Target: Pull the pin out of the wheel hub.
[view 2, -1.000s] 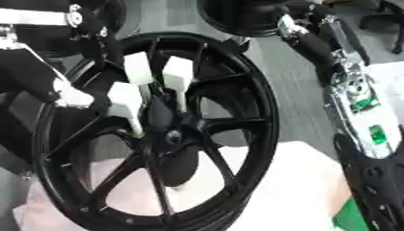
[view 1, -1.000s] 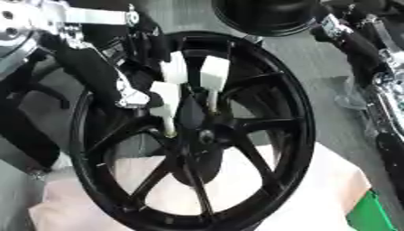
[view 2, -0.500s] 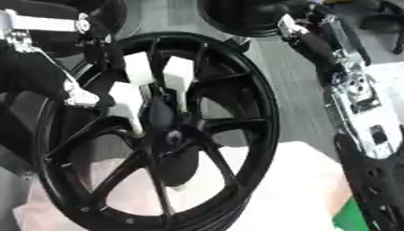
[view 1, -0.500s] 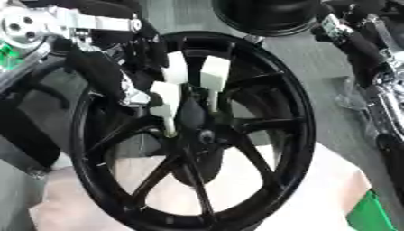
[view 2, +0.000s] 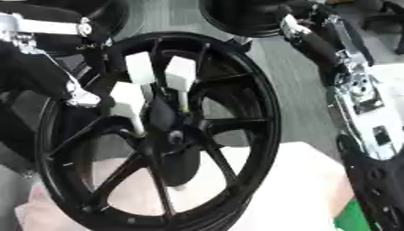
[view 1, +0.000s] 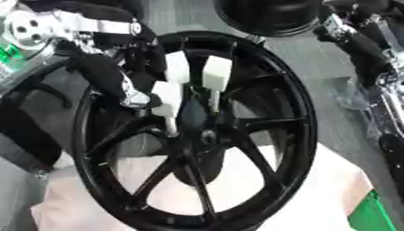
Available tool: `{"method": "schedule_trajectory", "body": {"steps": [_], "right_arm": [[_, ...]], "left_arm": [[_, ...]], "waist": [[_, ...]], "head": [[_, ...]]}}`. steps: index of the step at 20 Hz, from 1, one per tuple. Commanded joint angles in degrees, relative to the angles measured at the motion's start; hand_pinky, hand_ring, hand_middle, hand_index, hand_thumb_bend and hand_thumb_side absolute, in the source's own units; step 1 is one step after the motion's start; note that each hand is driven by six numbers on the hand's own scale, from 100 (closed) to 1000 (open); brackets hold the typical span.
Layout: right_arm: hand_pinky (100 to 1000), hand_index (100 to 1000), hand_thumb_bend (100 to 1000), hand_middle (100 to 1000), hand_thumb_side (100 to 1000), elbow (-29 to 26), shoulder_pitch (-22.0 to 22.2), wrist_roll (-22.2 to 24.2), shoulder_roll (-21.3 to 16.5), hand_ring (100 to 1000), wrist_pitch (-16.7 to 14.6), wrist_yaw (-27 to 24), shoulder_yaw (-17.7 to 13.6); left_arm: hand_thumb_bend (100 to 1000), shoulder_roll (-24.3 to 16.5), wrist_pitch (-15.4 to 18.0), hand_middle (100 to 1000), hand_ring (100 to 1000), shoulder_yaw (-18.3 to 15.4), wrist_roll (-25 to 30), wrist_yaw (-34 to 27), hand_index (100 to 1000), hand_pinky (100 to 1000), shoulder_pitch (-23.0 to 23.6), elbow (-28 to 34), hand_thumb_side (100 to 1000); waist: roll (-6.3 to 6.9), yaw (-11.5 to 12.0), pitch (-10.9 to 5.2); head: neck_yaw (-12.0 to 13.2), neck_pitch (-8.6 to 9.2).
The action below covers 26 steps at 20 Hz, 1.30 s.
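Right now the left hand (view 1: pixel 170 85) reaches in over the rim of a black spoked wheel (view 1: pixel 292 135), which stands tilted on a pale cloth (view 1: pixel 323 194). Its black and silver fingers (view 1: pixel 217 72) are at the upper left of the wheel, partly open, beside three white blocks at the wheel hub (view 1: pixel 197 131). One block sits low on the near side, two more sit higher and just beyond it, and thin pale stems run down from the blocks toward the hub. The pin itself cannot be made out for certain: a slim pale shaft shows below the near block, close to the fingers, but whether that is the pin I cannot tell. So the fingers are at the near white block, left of the hub's centre.

Behind the hand, its black and silver arm comes in from the upper side, across the wheel's rim. Below the fingertips the spokes fan out, and the cloth shows through the gaps.

Well apart from the left hand, on the far side of the wheel, the right arm (view 2: pixel 355 85) runs down the edge of the view; its hand shows near the top. A green patch (view 1: pixel 375 214) lies at the cloth's lower corner, beyond the wheel from the left hand.
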State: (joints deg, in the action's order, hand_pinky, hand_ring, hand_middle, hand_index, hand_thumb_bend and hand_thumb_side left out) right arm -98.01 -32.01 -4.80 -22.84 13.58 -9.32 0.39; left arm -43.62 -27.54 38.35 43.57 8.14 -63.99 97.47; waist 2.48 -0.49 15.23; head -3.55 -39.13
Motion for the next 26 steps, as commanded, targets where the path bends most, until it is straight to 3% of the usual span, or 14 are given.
{"method": "schedule_trajectory", "body": {"steps": [1, 26], "right_arm": [[754, 753, 256, 682, 413, -0.62, -0.97, 0.13, -0.55, 664, -0.05, 0.27, -0.14], [755, 753, 249, 686, 418, -0.64, -1.34, 0.25, -0.24, 671, -0.07, 0.21, -0.07]], "left_arm": [[430, -0.30, -7.89, 708, 699, -0.34, 8.40, 0.60, 744, 746, -0.63, -0.70, 234], [420, 2.31, -5.54, 726, 711, 0.49, 8.40, 1.93, 747, 749, -0.37, -4.07, 240]], "waist": [[-0.22, -0.10, -1.01], [-0.46, -0.50, -0.72]], "head": [[0.28, 0.58], [0.62, 0.61]]}}
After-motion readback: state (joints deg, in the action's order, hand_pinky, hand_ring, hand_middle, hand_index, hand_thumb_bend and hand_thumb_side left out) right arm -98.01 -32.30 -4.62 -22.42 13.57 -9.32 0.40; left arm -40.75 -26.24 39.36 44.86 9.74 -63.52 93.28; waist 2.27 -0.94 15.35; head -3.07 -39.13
